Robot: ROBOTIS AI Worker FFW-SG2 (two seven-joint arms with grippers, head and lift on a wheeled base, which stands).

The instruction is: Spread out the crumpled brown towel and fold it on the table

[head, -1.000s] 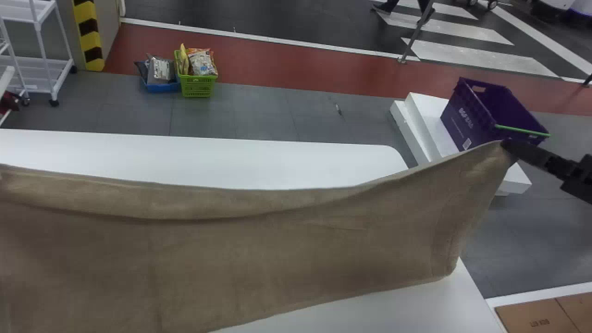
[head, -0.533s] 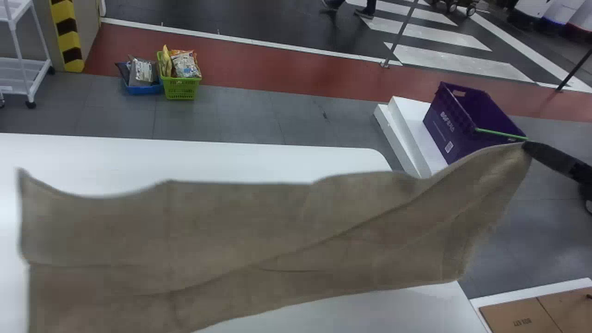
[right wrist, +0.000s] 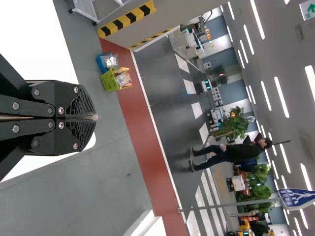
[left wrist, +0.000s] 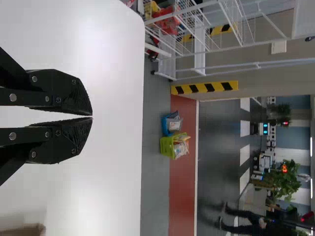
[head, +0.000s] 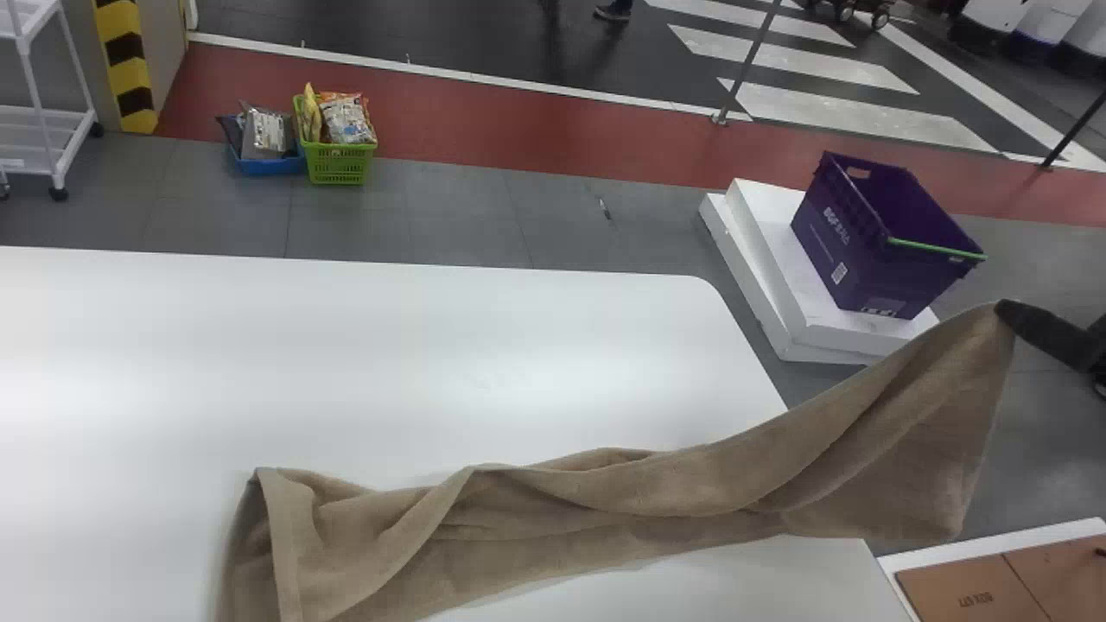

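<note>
Right tool point(head: 1004, 311) clamped on towel point(head: 622, 492) corner; left tool point(left wrist: 92, 117) together; towel cut off at head-view bottom.

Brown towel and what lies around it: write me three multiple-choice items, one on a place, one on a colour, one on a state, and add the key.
1. Where is the green basket?
A) On the floor beyond the table
B) On the table
C) Inside the crate

2. What colour is the crate on the white slabs?
A) Yellow
B) White
C) Purple

3. How is the towel?
A) Folded into a neat square
B) Rumpled lengthwise, one corner held up by the right gripper
C) Spread out flat

Key:
1. A: the basket stands past the table's far edge.
2. C: the crate's walls are purple in the head view.
3. B: folds run along the towel and its raised corner meets the right gripper.
</note>
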